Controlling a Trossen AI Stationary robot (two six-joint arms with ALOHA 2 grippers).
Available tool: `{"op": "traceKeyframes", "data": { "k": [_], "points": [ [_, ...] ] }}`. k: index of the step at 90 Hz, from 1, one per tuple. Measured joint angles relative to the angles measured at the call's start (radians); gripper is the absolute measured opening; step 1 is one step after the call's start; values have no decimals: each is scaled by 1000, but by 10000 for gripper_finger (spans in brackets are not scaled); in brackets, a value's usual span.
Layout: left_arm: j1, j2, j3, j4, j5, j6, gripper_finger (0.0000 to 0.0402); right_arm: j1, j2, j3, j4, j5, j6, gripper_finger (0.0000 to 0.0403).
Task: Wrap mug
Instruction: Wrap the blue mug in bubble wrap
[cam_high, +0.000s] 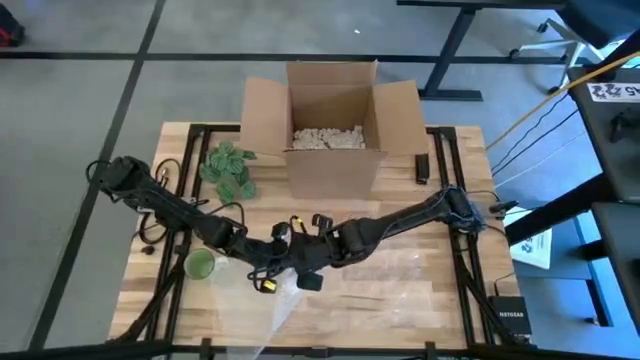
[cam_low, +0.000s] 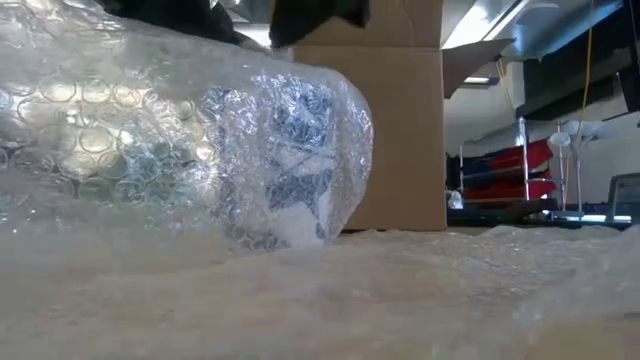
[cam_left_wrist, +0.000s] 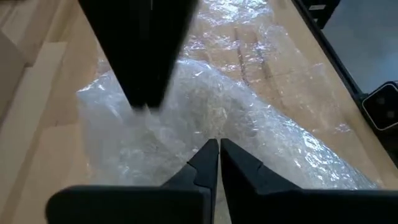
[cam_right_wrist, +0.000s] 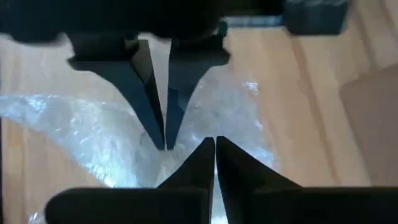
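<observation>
Both grippers meet low in the centre of the high view, tip to tip over the bubble wrap (cam_high: 262, 300). The left gripper (cam_left_wrist: 214, 149) has its fingers closed above the wrap with nothing between them, and the right gripper (cam_right_wrist: 214, 144) is closed just as tight, also empty. The mug (cam_high: 200, 264), green, sits left of centre in the high view, at the wrap's edge beside the left arm and seemingly uncovered. The box (cam_high: 335, 125) waits at top centre.
</observation>
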Motion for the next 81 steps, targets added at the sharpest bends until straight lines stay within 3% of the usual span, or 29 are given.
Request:
{"op": "traceKeyframes", "data": {
  "k": [14, 33, 54, 81],
  "points": [
    [-5, -24, 0, -29, 0, 8, 0, 0, 0, -81, 95, -57, 20, 0],
    [-43, -173, 0, -155, -7, 6, 0, -6, 1, -110, 119, -106, 26, 0],
    [-119, -332, -15, -233, -112, 22, 0, -44, 1, -111, 104, -230, 49, 0],
    [-197, -537, -172, -207, -259, -74, 0, -76, 1, -111, 78, -306, 73, 0]
  ]
}}
